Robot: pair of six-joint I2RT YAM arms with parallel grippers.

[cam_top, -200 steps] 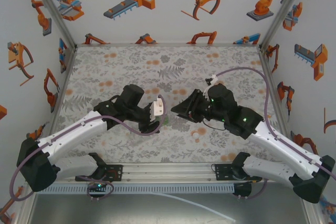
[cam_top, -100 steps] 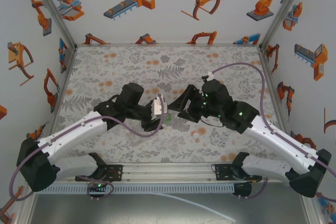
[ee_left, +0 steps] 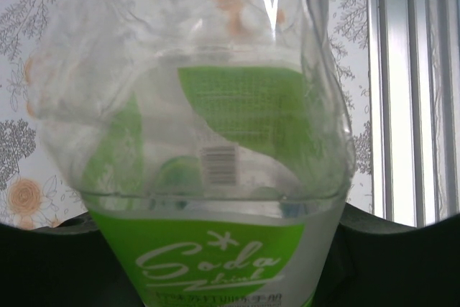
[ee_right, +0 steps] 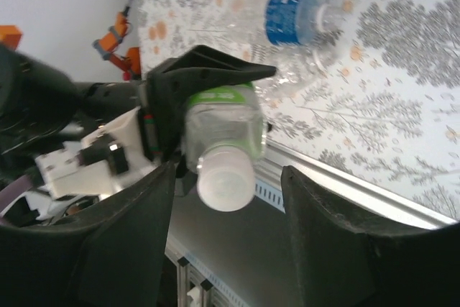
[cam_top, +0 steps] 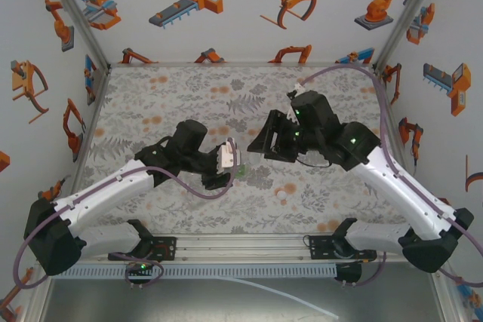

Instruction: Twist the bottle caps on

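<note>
Mid-table, left gripper (ee_left: 215,267) clamped on green bottle (ee_left: 215,141); right gripper (ee_right: 228,176) apart around cap (ee_right: 225,181)

The left arm (cam_top: 98,194) and right arm (cam_top: 400,194) each have glossy white shell links between black joint housings, ending in bulky black bases. A purple cable (cam_top: 339,69) trails along each arm, and small green lights (cam_top: 352,139) glow on the right wrist. The left gripper (cam_top: 238,171) bears a white boxy block (cam_top: 226,156); the right gripper (ee_right: 226,192) has 2 broad matte-black fingers (ee_right: 345,249).
</note>
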